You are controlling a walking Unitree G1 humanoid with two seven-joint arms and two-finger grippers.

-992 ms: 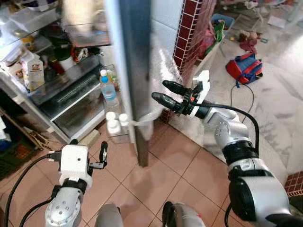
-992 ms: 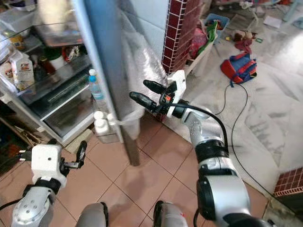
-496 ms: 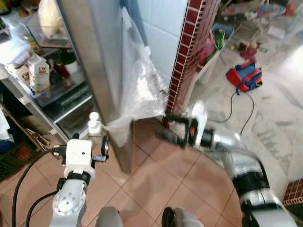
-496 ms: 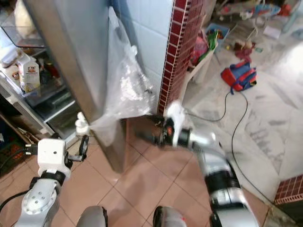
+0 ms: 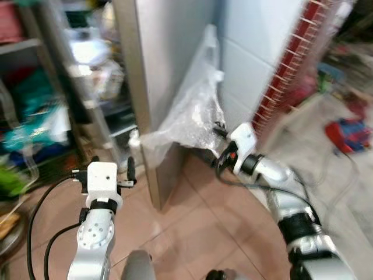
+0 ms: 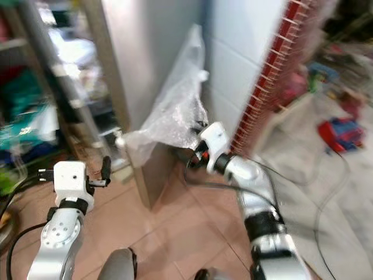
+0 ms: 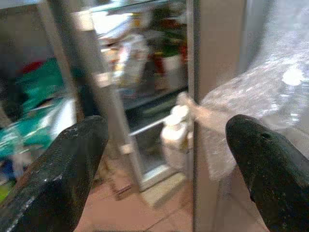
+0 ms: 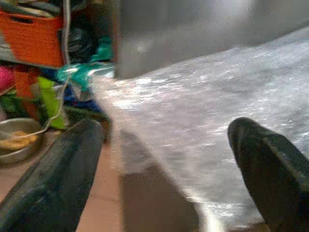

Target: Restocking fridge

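Your right gripper (image 8: 159, 159) is at the outer face of the fridge door (image 5: 169, 70), well above its bottom edge, with its fingers spread wide apart and holding nothing; the right wrist view shows the clear plastic sheet (image 5: 189, 116) that hangs on that door face lying between and just beyond the fingers. Your left gripper (image 7: 164, 159) is in front of the door's free edge, its fingers likewise parted and empty, looking into the gap. Through that gap you can see the fridge interior (image 7: 140, 63) with shelved goods and white bottles (image 7: 175, 131) in the lower door rack; both head views are blurred, so finer contents cannot be told. Judged from this, the step in hand is closing the door, with the fridge not yet shut. The next move calls for a steady push on the door face with the right arm, and for the left gripper to be drawn clear of the closing edge. Mind the plastic snagging on the fingers.
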